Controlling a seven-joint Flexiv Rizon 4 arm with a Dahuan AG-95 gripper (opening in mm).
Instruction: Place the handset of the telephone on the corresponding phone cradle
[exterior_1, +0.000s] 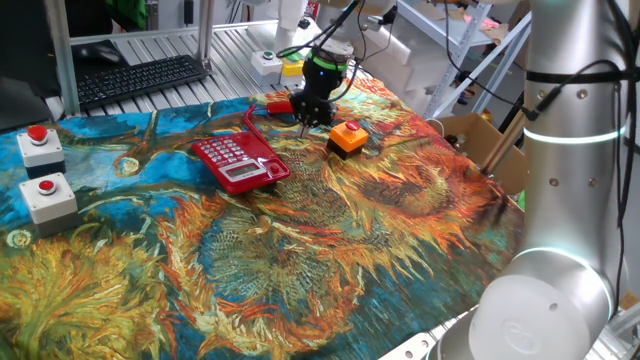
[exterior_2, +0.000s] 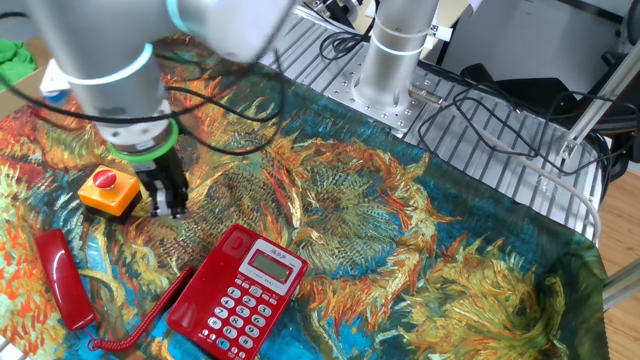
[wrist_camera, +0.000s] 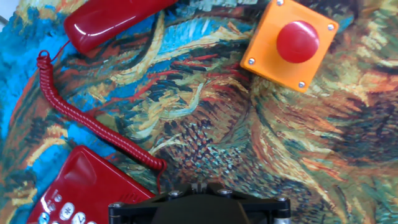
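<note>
On the cloth (exterior_1: 300, 260), handset (exterior_2: 62, 277) lies off the phone (exterior_2: 235, 292), cradle empty, cord (wrist_camera: 81, 118) between them. Claw (exterior_2: 168, 205) closed, holding nothing, beside orange box (exterior_2: 110, 190).

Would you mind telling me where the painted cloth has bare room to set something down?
The widest bare stretch of cloth lies on the near side of the telephone in one fixed view. It is crowded between the handset, the orange button box and the end effector. Two grey button boxes take the left edge.
</note>
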